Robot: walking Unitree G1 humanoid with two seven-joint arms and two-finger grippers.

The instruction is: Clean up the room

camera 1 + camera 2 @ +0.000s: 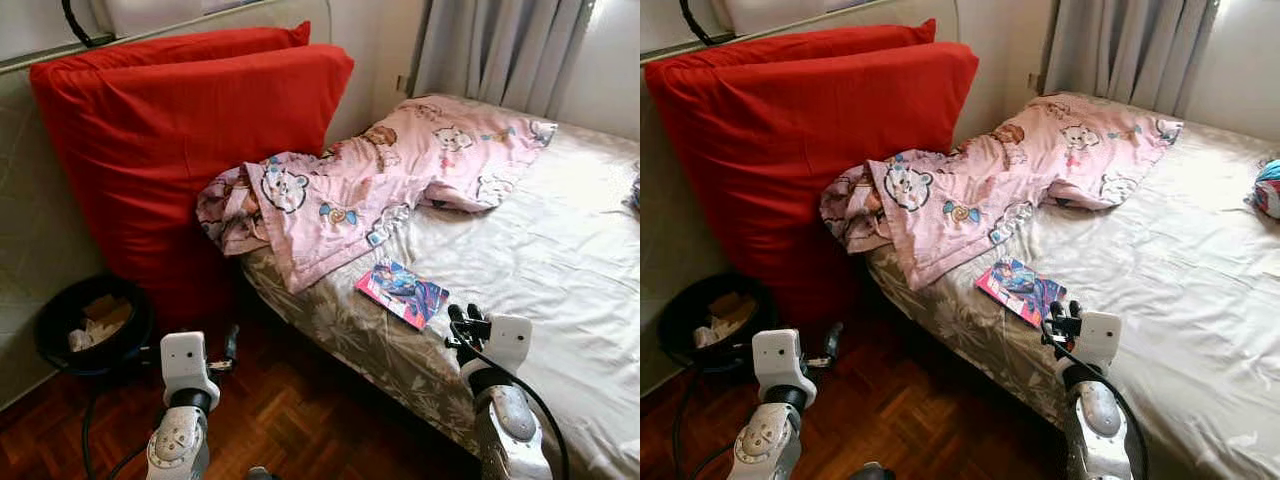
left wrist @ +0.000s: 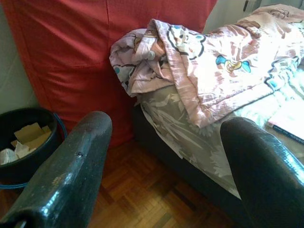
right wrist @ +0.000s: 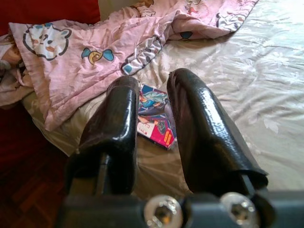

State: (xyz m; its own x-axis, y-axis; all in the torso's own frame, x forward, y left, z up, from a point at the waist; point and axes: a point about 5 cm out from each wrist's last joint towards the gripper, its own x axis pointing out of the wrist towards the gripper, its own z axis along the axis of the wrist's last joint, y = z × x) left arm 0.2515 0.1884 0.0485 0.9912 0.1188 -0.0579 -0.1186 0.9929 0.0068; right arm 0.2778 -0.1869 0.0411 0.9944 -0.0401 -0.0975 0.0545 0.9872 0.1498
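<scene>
A colourful comic book [image 1: 402, 292] lies flat on the beige bed sheet [image 1: 560, 260], near the bed's front edge. My right gripper [image 1: 463, 318] hovers just right of it, over the mattress edge. Its fingers [image 3: 116, 123] stand almost together with nothing between them, and the comic book [image 3: 154, 116] lies just beyond their tips. A crumpled pink cartoon-print blanket [image 1: 380, 180] spreads across the head of the bed and hangs over its corner. My left gripper [image 2: 166, 137] is open and empty, low over the parquet floor, pointing at the bed corner.
Two big red cushions [image 1: 190, 130] lean against the wall left of the bed. A black bin [image 1: 90, 320] holding paper scraps stands on the parquet floor [image 1: 290, 410] below them. A blue and red object [image 1: 1268, 185] lies at the bed's far right. Grey curtains [image 1: 490, 50] hang behind.
</scene>
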